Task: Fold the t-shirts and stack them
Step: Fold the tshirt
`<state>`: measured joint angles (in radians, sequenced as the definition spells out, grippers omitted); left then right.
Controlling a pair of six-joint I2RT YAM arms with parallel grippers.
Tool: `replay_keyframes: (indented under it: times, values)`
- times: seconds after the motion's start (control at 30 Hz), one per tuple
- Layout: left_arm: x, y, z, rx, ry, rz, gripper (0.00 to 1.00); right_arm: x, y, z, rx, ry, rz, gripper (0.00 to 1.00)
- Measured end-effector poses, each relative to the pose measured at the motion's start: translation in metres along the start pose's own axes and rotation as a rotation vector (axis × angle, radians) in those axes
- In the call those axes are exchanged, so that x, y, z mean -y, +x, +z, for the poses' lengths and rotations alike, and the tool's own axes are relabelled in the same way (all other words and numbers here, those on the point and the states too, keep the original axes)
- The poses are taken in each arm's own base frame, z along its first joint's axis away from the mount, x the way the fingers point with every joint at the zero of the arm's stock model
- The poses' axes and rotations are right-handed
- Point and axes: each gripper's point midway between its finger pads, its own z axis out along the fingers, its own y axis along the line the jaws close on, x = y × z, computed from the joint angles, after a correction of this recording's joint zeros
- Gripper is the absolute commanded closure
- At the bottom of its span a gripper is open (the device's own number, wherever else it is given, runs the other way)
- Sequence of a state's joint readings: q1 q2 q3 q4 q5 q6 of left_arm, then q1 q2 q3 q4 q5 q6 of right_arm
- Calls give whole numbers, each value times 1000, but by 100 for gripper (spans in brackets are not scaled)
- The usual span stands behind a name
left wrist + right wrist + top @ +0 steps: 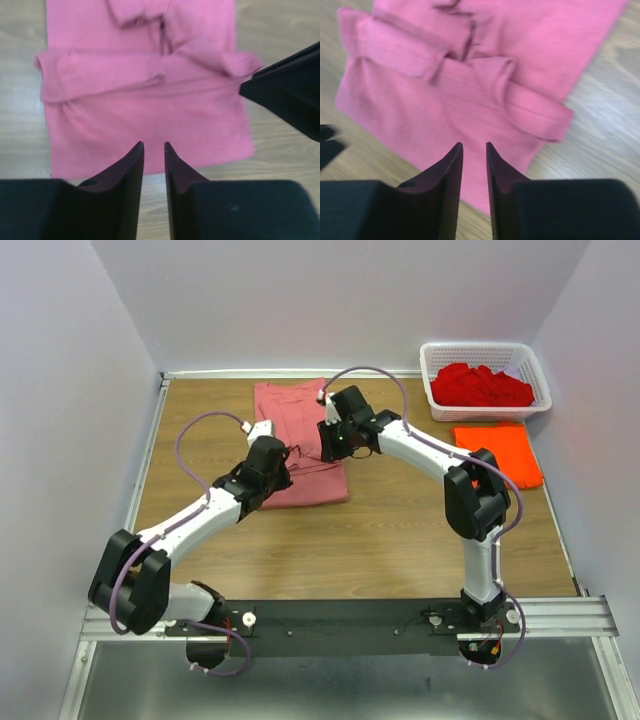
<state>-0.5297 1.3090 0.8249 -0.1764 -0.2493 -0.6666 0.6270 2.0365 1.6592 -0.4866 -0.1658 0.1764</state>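
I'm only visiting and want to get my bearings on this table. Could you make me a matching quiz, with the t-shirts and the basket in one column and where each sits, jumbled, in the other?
Things
1. faded salmon-pink cloth t-shirt
2. bright orange cloth t-shirt
3. deep red cloth t-shirts
4. white plastic lattice basket

Places
A. far right corner of the wooden table
B. heaped inside the basket
C. mid-table toward the far side, sleeves folded in
D. flat on the table, on the basket's near side

Pairs: 1-C, 2-D, 3-B, 4-A
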Motion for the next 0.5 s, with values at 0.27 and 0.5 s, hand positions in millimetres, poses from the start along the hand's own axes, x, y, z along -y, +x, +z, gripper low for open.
replay_keyframes:
  times: [0.27, 0.5]
  values:
    - [-24, 66, 29, -147, -87, 27, 76, -21, 17, 24, -30, -59, 20, 77]
    - [-33, 91, 40, -195, -121, 12, 77, -11, 38, 51, -79, -44, 56, 77]
